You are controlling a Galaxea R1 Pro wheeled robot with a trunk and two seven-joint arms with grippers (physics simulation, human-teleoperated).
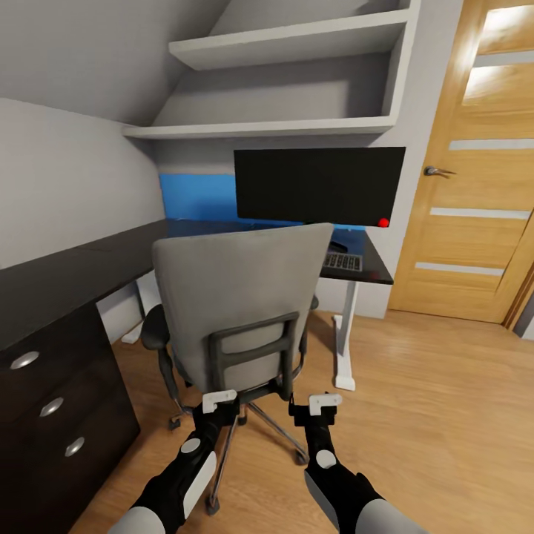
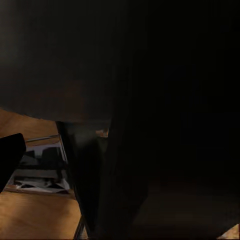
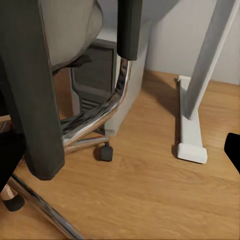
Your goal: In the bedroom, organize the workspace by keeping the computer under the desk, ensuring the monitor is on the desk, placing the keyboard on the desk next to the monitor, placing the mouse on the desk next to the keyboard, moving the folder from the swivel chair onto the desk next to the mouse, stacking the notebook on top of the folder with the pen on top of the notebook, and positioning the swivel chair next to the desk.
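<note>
Head view showed the swivel chair (image 1: 241,304) with its grey back toward the camera, standing on the wood floor (image 1: 437,415) in the inner corner of the L-shaped desk (image 1: 67,274). The monitor (image 1: 319,185) stood upright on the far run of the desk, its black screen facing the chair, a small red dot at its lower right corner. Just beside the monitor's foot, near the desk's right end, part of the keyboard (image 1: 343,261) lay flat, the rest hidden behind the chair back. A bright blue surface (image 1: 196,196) showed behind the monitor against the wall; whether it was the folder could not be told.

Both arms reached forward low behind the chair. The left gripper (image 1: 219,402) sat close against the black frame at the base of the chair back, and the right gripper (image 1: 325,404) hung just beside the frame's other side. Whether either gripper was spread or pressed together could not be told from any picture.

In the right wrist view the chair's chrome base (image 3: 95,120) and a castor (image 3: 104,153) stood on the floor, with the light grey computer (image 3: 107,75) behind them under the desk, and the white desk leg (image 3: 192,125) off to the side.
</note>
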